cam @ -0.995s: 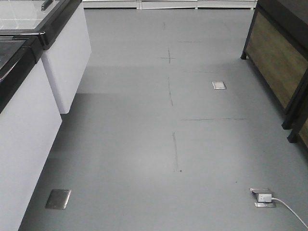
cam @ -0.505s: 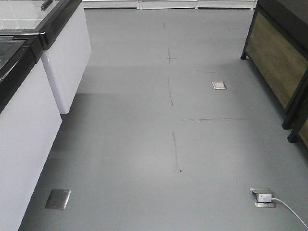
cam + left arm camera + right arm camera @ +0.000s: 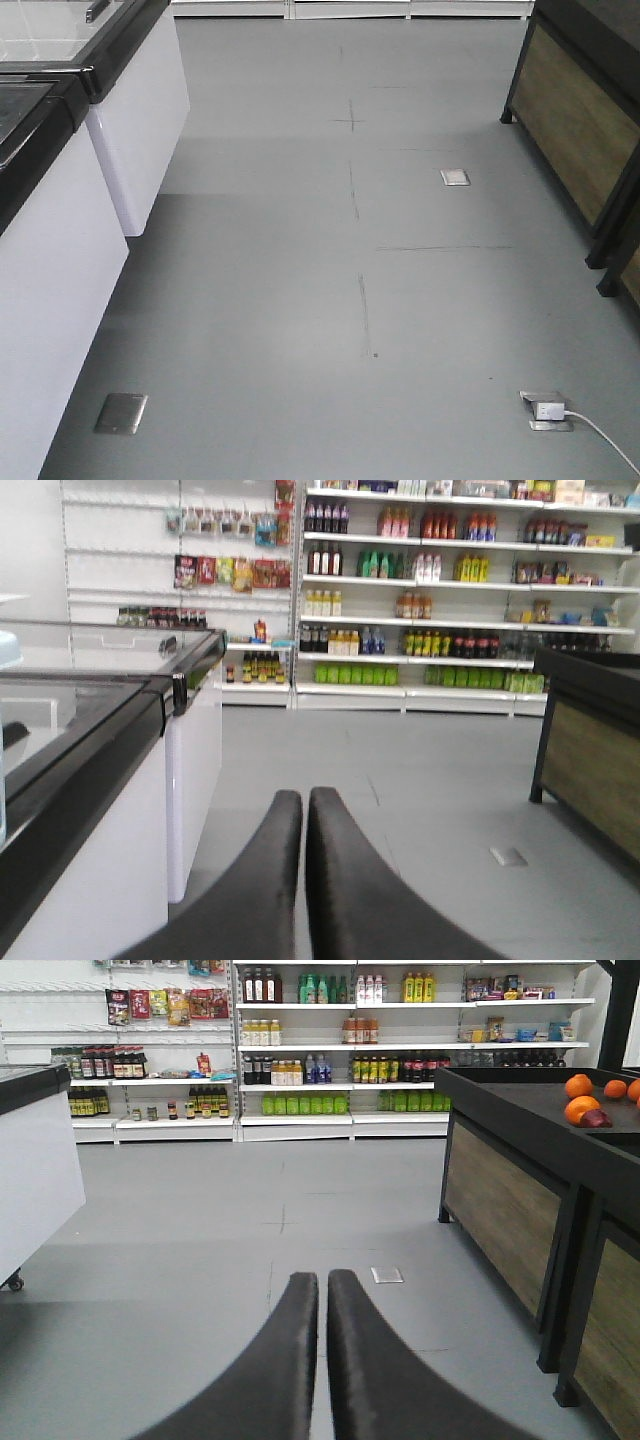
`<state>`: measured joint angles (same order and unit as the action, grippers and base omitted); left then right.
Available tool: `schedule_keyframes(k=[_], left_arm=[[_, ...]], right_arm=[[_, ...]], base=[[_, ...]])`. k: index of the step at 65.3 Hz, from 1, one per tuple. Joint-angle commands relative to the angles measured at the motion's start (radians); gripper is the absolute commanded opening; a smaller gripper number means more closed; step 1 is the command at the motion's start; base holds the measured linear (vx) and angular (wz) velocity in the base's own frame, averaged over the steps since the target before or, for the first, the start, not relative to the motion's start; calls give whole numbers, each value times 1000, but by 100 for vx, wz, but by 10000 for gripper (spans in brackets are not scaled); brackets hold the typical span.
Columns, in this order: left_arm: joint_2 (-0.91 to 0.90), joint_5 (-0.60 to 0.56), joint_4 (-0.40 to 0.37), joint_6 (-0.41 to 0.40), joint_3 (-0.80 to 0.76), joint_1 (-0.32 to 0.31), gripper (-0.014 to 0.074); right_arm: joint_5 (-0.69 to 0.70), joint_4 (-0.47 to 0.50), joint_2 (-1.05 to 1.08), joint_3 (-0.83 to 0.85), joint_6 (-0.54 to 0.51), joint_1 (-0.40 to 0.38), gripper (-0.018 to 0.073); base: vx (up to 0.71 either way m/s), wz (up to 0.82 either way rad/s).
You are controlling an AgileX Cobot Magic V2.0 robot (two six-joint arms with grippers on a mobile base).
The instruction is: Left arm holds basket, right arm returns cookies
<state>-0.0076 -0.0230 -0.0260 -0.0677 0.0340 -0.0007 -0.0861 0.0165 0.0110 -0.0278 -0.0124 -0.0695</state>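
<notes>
- The grey floor fills the front view: an open shop aisle, marked with thin dark lines.
- Tall white shelves span the far wall in both wrist views. They are packed with rows of bottles in many colours, with hanging packets at the upper left.
- White freezer cabinets with black rims and glass lids run down the left side of the aisle.
- A dark counter with wood-look panels stands on the right side. A few oranges lie on its top, near the right edge of the right wrist view.
- The left tool points down the aisle. Its two black curved fingers are pressed nearly together with only a thin slit between them, and they grip nothing.
- The right tool is in the same pose: fingers drawn together, a narrow slit between, nothing held.
- A square metal floor plate lies near the freezers, and a smaller one lies farther up the aisle.
- A floor socket with a white plug sits at the lower right, its white cable trailing to the corner.
- The basket and the cookies are outside all three views, so I cannot tell where they are.
</notes>
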Motion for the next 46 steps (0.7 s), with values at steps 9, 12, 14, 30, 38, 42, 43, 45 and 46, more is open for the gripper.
schedule_keyframes(k=[9, 12, 14, 30, 38, 42, 43, 45, 46], left_arm=[[-17, -253, -13, -9, -32, 3, -6], [-17, -301, -33, -9, -38, 3, -6], [-17, -332, -50, -7, -41, 3, -6], [-17, -647, -61, -6, -42, 3, -4], [-17, -645, -46, -8, -108, 2, -4], [-17, -590, -22, -8, -181, 2, -4], [-17, -573, -16, -8, -200, 2, -4], [-15, -528, -8, -8, -230, 2, -4], [-14, -509, -3, -8, -262, 2, -4]], right_arm=[[72, -5, 13, -19, -6, 0, -6], [72, -5, 13, -19, -6, 0, -6], [72, -5, 13, -19, -6, 0, -6], [72, -5, 13, -19, -6, 0, -6], [72, -5, 13, -19, -6, 0, -6], [72, -5, 13, -19, -6, 0, -6], [72, -5, 13, -19, -6, 0, -6], [72, -5, 13, -19, -6, 0, -6], [72, -5, 13, -19, -6, 0, -6]], base=[[0, 0], [0, 0], [0, 0], [0, 0], [0, 0], [0, 0], [0, 0], [0, 0], [0, 0]])
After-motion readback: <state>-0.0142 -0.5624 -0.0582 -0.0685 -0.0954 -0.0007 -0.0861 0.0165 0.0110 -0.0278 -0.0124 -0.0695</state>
